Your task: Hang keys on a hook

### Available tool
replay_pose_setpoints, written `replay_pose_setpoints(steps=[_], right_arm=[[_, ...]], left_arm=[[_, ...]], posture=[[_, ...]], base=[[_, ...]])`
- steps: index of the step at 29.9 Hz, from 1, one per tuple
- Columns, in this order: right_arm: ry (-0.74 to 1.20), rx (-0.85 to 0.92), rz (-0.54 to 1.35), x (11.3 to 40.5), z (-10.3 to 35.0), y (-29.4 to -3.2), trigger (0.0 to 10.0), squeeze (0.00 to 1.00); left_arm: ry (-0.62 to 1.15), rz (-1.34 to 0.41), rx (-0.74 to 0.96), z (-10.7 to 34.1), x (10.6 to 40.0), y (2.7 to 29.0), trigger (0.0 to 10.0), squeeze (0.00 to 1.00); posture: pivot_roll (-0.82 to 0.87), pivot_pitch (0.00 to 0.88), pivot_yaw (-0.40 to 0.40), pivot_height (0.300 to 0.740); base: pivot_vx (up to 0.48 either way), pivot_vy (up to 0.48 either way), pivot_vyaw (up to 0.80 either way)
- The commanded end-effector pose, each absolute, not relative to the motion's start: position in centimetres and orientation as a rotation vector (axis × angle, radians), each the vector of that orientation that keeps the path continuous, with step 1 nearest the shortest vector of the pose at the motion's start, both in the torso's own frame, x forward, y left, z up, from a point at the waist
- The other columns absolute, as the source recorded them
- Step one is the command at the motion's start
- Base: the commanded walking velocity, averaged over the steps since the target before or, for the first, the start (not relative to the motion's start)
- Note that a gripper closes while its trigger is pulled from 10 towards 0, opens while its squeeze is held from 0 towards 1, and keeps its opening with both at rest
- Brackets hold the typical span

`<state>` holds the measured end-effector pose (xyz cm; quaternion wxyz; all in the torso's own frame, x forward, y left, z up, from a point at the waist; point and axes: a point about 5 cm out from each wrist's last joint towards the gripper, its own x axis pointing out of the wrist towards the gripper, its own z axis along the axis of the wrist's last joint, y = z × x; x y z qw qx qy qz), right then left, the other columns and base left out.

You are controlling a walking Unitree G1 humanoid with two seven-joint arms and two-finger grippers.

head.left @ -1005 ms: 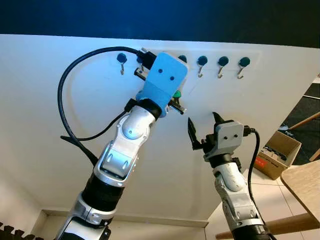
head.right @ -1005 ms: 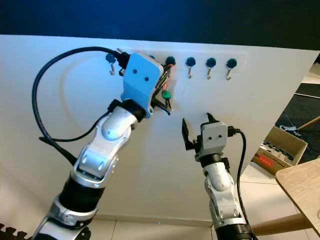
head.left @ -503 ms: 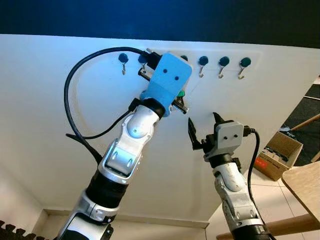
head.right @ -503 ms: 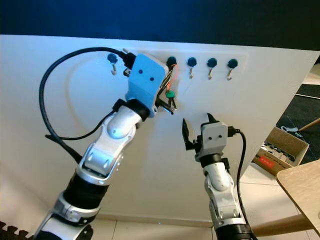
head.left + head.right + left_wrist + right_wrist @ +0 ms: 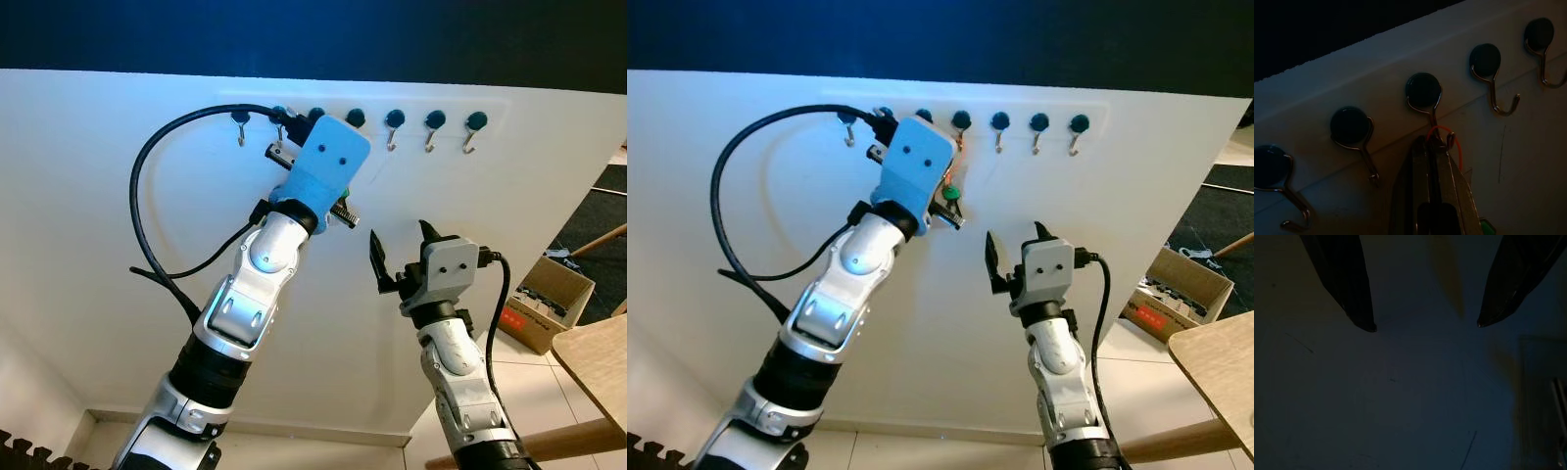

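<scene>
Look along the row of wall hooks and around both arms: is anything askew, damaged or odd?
Nothing stands out. The hooks hang evenly. The left end effector, fingers shut, holds the keys' orange ring at one hook; the right end effector hovers open below.

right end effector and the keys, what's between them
Only bare white wall: in the right eye view the open right end effector hovers below the keys, apart from them.

No words, numbers, brand marks or signs can be read anywhere here. The cardboard box (image 5: 552, 302) on the floor at the robot's right has a red patch on its side (it may carry print, but it is too small and blurred to make out).
</scene>
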<state>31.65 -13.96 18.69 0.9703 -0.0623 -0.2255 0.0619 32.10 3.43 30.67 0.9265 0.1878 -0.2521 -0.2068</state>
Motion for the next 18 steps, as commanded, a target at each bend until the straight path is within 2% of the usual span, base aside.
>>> replay_pose_setpoints(steps=[1, 8, 9, 10, 18], right_arm=[[-0.452, -0.128, 0.131, 31.6, 18.4, -13.8, 10.0, 0.0], [-0.452, -0.13, 0.127, 31.6, 18.4, -13.9, 10.0, 0.0], [-0.451, -0.13, 0.125, 31.6, 18.4, -14.0, 10.0, 0.0], [-0.45, -0.131, 0.124, 31.6, 18.4, -14.0, 10.0, 0.0], [-0.449, -0.13, 0.129, 31.6, 18.4, -13.9, 10.0, 0.0]], left_arm=[[-0.498, -0.364, 0.399, 30.7, 32.7, 4.7, 10.0, 0.0], [-0.481, -0.379, 0.45, 29.4, 32.5, 5.1, 10.0, 0.0], [-0.475, -0.382, 0.452, 29.1, 32.4, 5.2, 10.0, 0.48], [-0.467, -0.389, 0.446, 28.9, 32.3, 5.3, 10.0, 1.0], [-0.486, -0.425, 0.38, 28.7, 31.4, 5.4, 10.0, 1.0]], posture=[[0.11, 0.14, 0.015, 0.74], [0.11, 0.136, 0.017, 0.74], [0.11, 0.136, 0.017, 0.74], [0.11, 0.136, 0.017, 0.74], [0.11, 0.134, 0.012, 0.74]], base=[[0.0, 0.0, 0.0], [0.0, 0.0, 0.0], [0.0, 0.0, 0.0], [0.0, 0.0, 0.0], [0.0, 0.0, 0.0]])
